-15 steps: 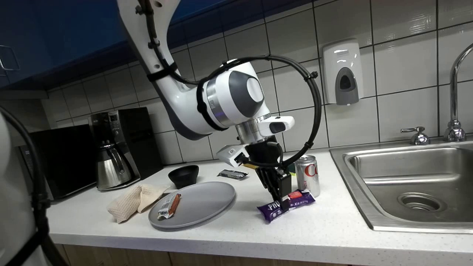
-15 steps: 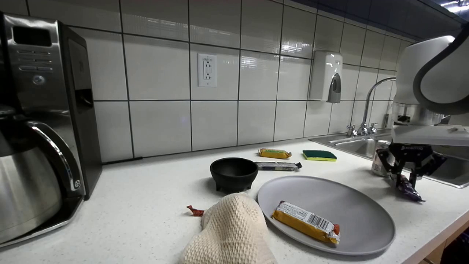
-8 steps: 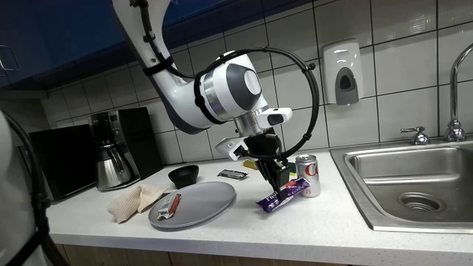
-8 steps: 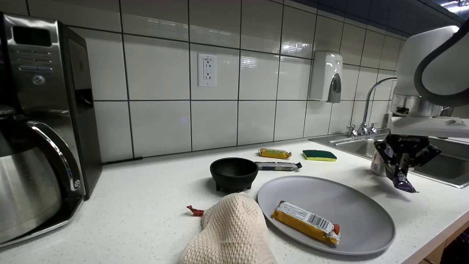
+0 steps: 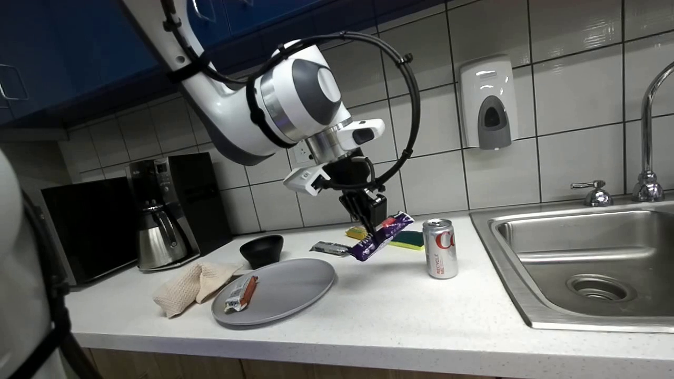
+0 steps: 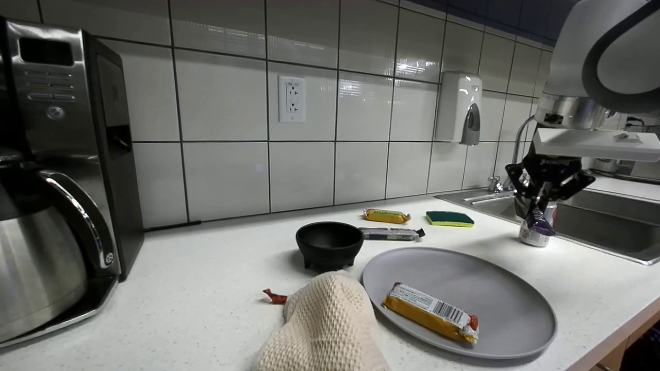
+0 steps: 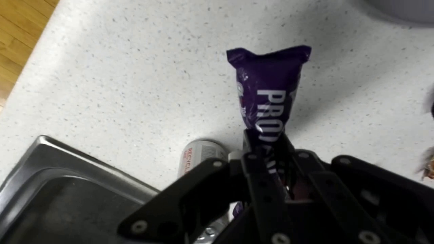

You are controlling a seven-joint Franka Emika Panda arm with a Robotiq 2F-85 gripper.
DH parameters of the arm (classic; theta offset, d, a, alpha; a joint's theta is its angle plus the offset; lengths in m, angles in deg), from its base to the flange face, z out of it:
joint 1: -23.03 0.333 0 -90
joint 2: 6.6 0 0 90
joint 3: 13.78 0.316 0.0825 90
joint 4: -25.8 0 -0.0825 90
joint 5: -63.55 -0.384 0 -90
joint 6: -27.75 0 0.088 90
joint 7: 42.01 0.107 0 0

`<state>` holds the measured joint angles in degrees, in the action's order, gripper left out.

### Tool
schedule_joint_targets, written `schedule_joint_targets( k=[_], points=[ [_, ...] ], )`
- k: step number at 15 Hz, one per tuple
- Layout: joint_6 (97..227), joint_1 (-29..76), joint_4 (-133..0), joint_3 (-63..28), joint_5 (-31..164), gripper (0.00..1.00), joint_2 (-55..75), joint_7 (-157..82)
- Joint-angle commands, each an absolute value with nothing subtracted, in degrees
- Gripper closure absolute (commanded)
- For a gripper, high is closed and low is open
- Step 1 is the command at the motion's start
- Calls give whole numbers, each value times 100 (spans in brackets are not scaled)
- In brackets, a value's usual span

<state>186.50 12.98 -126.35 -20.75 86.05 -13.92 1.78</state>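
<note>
In an exterior view I see, on a white speckled tabletop (image 5: 389, 316), a boxy black-and-steel coffee maker (image 5: 184, 200), a crumpled beige waffle-weave cloth (image 5: 181, 295), a small round black bowl (image 5: 261, 252), and a flat round grey plate (image 5: 295, 289) bearing an orange-and-silver wrapped bar (image 5: 242, 295). Next, my jaws grip the middle of a glossy purple wrapped bar (image 5: 386, 234), holding it tilted above the tabletop. Farther right, a silver drinks can (image 5: 440, 250) stands upright near a stainless-steel sink (image 5: 579, 258).

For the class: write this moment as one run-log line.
gripper: shut on purple packet | purple packet: tilted, above counter | gray plate: bears wrapped bar | can: upright near sink
</note>
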Motion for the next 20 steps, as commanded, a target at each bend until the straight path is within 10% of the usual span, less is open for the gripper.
schedule_joint_targets(
  k=[1,20],
  points=[
    [18565,1352,-12772,-1679,8478,96,-1679,118],
    [17927,2774,-12703,-977,6775,96,-1282,-3400]
  ],
)
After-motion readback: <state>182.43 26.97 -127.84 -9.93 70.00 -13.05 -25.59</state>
